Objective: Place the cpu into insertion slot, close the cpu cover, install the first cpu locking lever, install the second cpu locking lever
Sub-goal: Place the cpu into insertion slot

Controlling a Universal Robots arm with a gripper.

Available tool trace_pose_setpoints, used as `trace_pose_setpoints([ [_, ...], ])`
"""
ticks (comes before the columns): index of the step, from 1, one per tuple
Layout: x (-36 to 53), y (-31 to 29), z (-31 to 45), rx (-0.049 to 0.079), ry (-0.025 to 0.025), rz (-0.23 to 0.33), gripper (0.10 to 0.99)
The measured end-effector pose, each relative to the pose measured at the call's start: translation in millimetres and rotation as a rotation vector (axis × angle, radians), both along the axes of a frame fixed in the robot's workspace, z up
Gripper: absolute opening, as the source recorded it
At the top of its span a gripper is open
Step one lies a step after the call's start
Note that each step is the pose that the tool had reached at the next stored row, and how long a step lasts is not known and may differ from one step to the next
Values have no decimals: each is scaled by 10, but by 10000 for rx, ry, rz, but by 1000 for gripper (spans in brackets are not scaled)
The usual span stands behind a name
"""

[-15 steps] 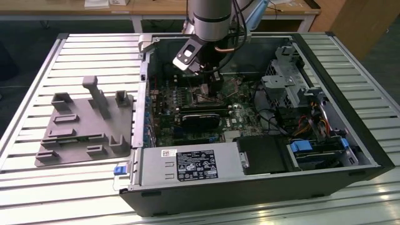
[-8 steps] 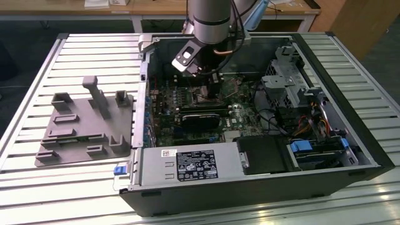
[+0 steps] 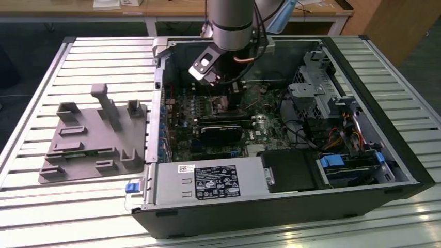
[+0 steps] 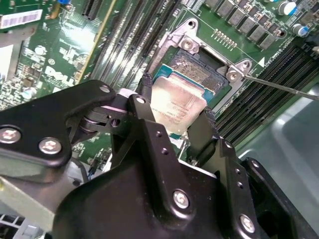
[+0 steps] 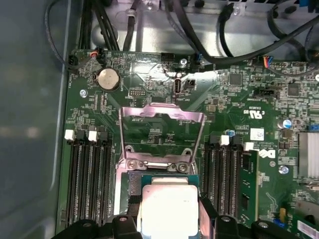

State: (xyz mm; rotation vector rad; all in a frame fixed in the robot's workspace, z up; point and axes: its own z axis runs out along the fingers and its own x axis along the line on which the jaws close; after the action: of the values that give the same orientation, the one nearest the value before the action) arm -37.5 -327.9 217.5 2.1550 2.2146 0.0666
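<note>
My gripper (image 4: 174, 118) is shut on the cpu (image 4: 175, 99), a silver-topped square chip with a green edge, one black finger on each of two opposite sides. The chip sits at the insertion slot (image 4: 202, 69); I cannot tell if it rests in it or hovers just above. In the first wrist view the cpu (image 5: 167, 204) lies between the fingertips (image 5: 124, 224) over the slot (image 5: 133, 183). The cpu cover (image 5: 162, 112), a silvery frame, is swung open past the slot's hinge. A thin locking lever (image 4: 279, 87) sticks out beside the slot. In the exterior view the gripper (image 3: 215, 78) reaches down into the computer case.
The open case (image 3: 406, 170) lies on a slatted table. A black card (image 3: 220, 132), the power supply (image 3: 206, 182) and a drive cage (image 3: 324, 88) surround the board. Memory slots (image 5: 89, 184) flank the socket. A grey fixture plate (image 3: 93, 139) sits at the exterior view's left.
</note>
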Motion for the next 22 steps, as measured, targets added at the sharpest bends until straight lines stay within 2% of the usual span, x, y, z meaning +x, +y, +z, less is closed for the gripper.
trace_pose_setpoints([
  [10,-21,57,-96,3,7,0,537],
  [22,-69,74,-192,1,11,-59,537],
])
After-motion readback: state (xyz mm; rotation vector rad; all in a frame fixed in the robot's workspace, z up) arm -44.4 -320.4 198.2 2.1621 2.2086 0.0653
